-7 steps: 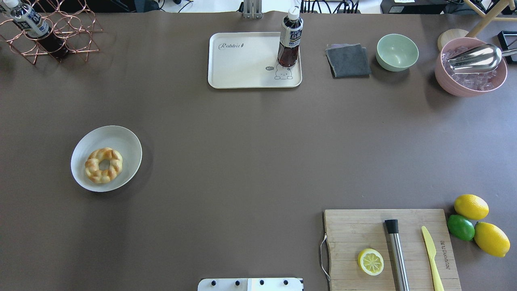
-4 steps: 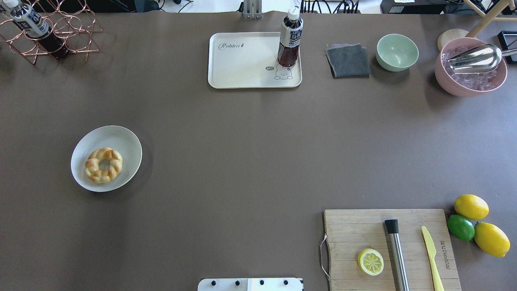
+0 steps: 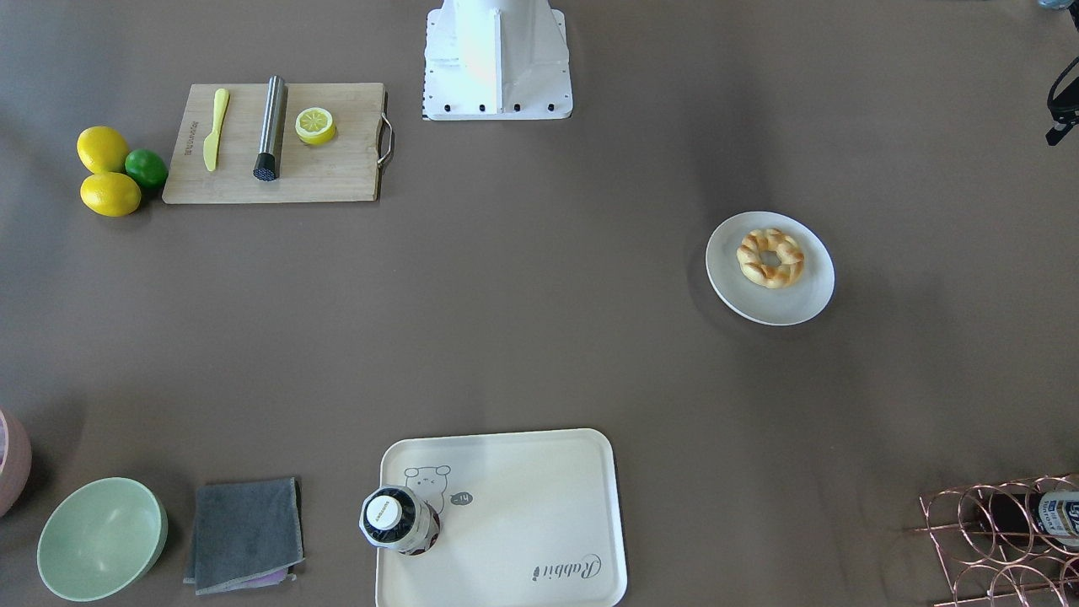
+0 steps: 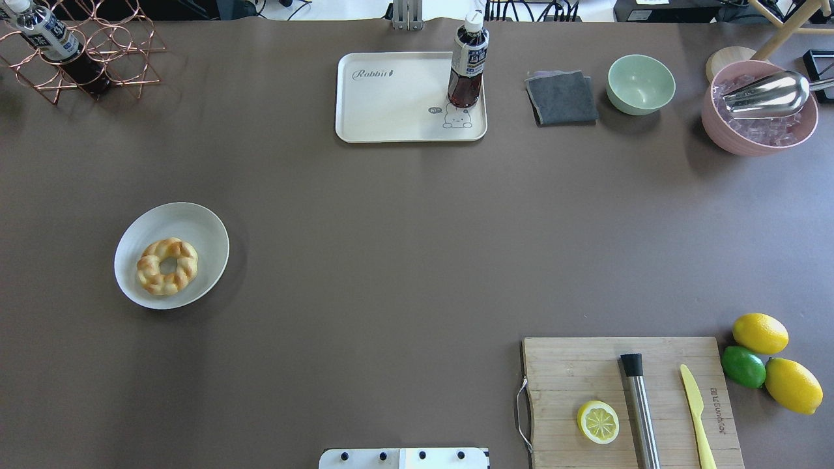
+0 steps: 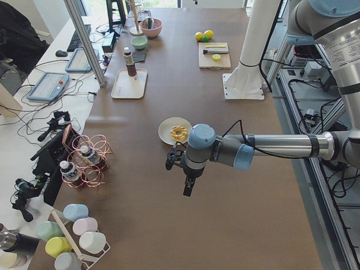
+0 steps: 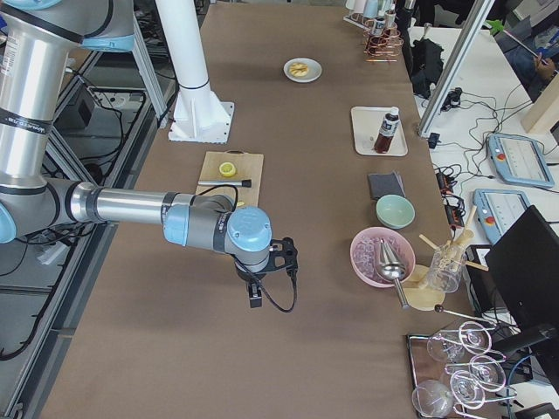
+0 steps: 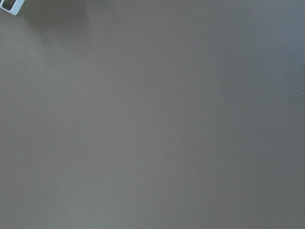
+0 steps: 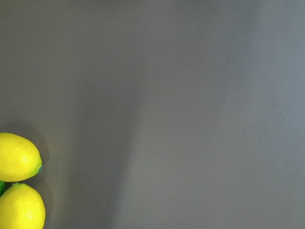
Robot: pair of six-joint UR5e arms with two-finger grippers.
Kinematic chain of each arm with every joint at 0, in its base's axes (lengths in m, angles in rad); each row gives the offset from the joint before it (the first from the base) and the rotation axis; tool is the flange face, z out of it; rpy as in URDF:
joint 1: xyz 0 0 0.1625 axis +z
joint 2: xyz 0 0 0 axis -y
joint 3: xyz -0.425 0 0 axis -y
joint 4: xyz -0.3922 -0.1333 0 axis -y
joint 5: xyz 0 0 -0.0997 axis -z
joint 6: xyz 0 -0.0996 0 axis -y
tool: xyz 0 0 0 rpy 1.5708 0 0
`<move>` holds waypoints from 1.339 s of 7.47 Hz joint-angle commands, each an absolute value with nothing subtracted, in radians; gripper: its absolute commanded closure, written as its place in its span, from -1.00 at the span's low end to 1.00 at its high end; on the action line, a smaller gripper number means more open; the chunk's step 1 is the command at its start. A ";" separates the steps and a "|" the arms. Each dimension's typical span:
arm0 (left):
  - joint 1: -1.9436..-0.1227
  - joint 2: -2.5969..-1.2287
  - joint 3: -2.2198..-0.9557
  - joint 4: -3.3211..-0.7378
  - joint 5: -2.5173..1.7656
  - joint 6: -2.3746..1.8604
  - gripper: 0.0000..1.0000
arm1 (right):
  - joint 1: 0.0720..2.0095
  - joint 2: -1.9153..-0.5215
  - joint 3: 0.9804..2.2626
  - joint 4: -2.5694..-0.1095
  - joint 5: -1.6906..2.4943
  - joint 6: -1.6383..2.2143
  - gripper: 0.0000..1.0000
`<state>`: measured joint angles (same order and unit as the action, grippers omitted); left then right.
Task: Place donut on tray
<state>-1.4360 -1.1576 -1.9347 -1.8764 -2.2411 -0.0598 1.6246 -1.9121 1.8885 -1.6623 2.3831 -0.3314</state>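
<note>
- In the overhead view, the donut point(image 4: 167, 266) lies flat on a round white plate point(image 4: 205, 225) at about 9 o'clock on the brown table point(image 4: 404, 260). It sits toward the plate's 7 o'clock side.
- The tray point(image 4: 391, 111) lies at 12 o'clock on the table, well apart from the plate. An upright bottle point(image 4: 467, 65) stands at the tray's 2 o'clock corner, just beside the bear drawing.
- The front-facing view shows the same layout turned around: the donut is at 3 o'clock and the tray at 6 o'clock.
- The arms show in the two side views, and a bit of the left one at the front view's right edge.
- From the exterior left view, the left gripper point(image 5: 188, 190) hangs pointing down over bare table. It is near the plate at that plate's 6 o'clock and clear of it. I cannot tell whether its fingers are apart or together.
- From the exterior right view, the right gripper point(image 6: 254, 298) hangs over bare table, with the cutting board point(image 6: 244, 166) at its 12 o'clock. I cannot tell its finger state either.
- The left wrist camera sees only table surface, with a white corner at 11 o'clock.
- The right wrist camera catches two lemons point(image 8: 16, 157) at its 8 o'clock corner.
- The overhead view places those lemons with a lime point(image 4: 743, 367) at the table's 4 o'clock, just beside the cutting board. A halved lemon point(image 4: 597, 421) rests on the board.
</note>
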 commanded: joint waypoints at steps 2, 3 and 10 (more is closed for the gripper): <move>-1.436 -1.154 -1.934 -1.876 -2.241 -0.060 -0.96 | 1.638 -1.911 1.888 -1.663 2.395 -0.331 -0.99; -1.436 -1.154 -1.934 -1.878 -2.241 -0.060 -0.96 | 1.638 -1.913 1.888 -1.663 2.393 -0.333 -0.99; -1.434 -1.154 -1.934 -1.879 -2.243 -0.057 -0.96 | 1.638 -1.905 1.888 -1.667 2.379 -0.333 -0.99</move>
<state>-1.4357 -1.1536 -1.9343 -1.8784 -2.2424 -0.0578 1.6383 -1.9103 1.8883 -1.6638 2.3805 -0.3329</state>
